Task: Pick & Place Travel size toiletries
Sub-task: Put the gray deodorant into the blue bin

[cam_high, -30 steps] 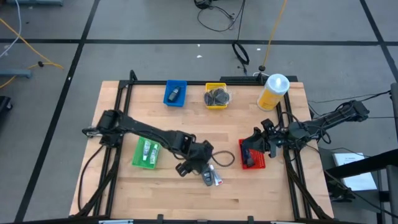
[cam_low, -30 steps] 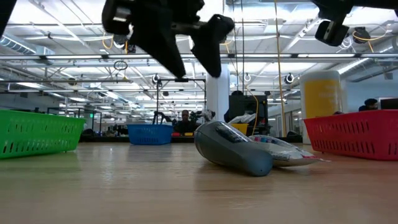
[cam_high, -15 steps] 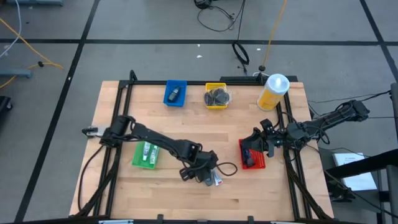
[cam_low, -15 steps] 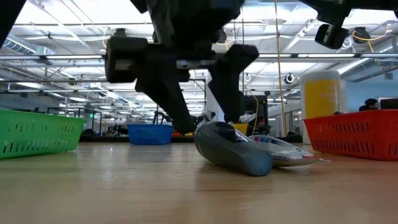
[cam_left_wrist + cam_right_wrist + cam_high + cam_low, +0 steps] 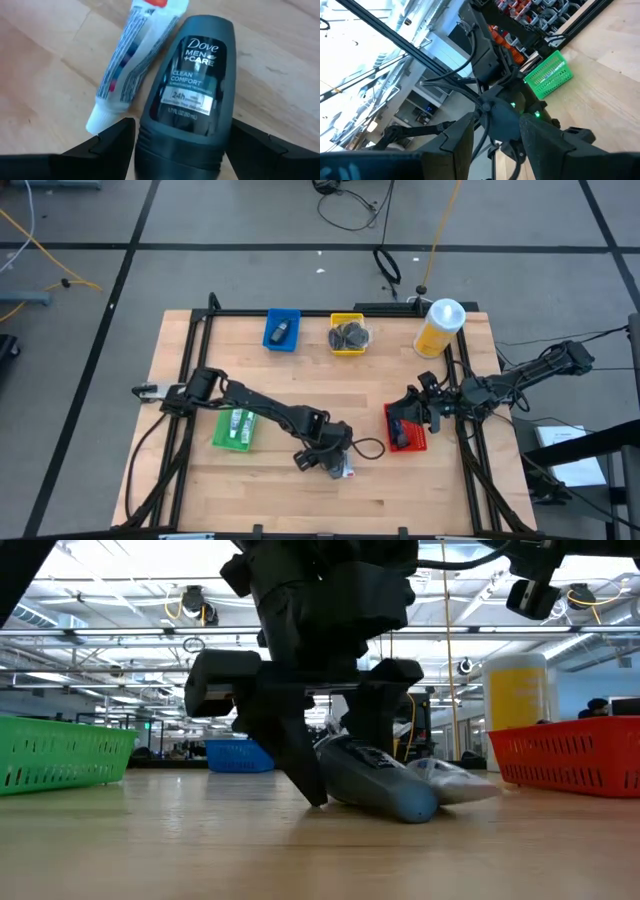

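A dark grey roll-on bottle [image 5: 192,90] lies on its side on the wooden table, with a white tube [image 5: 135,60] close beside it. In the low view the bottle [image 5: 385,785] and the tube [image 5: 455,783] rest near the table's middle front. My left gripper [image 5: 325,460] has come down over the bottle from above. It is open, one finger [image 5: 112,147] on each side of the bottle's cap end. My right gripper [image 5: 415,415] hovers open by the red tray [image 5: 405,442], with nothing between its fingers.
A green tray [image 5: 236,427] with white tubes sits left of the gripper. A blue tray [image 5: 282,330] with a dark bottle and a yellow tray [image 5: 347,335] with dark pieces stand at the far edge. A big yellow bottle [image 5: 440,327] stands at the far right.
My left gripper has sunk and moved a little toward the table's near edge. It now straddles the dark bottle and has stayed open. The bottle lies where it was, but the tube has shifted a little.
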Motion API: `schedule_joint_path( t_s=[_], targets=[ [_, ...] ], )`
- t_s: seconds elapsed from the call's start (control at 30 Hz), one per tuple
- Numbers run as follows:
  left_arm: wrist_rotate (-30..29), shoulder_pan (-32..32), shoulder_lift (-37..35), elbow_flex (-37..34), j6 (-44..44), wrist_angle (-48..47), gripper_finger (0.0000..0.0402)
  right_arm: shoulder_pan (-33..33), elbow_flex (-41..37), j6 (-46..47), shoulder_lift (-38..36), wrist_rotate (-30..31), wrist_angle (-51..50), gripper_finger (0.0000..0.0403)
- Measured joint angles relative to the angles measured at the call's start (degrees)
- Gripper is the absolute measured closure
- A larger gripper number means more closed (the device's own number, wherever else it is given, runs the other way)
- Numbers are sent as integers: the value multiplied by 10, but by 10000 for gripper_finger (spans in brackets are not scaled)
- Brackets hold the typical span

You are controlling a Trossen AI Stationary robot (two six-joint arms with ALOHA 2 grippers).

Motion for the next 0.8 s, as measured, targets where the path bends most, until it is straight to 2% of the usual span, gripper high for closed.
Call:
schedule_joint_path(
  t_s=[0.17,0.43,0.6,0.8],
  targets=[
    [-1,-2,-6,-1,-48,-15,123,0,0,0,1,0,0,252],
    [0,-27,-14,-1,-70,-19,204,0,0,-5,1,0,0,252],
    [-3,-44,-14,-1,-83,-31,204,0,0,-4,1,0,-4,252],
    [-29,-56,-38,-1,-181,-89,200,0,0,-5,1,0,-5,252]
  ],
)
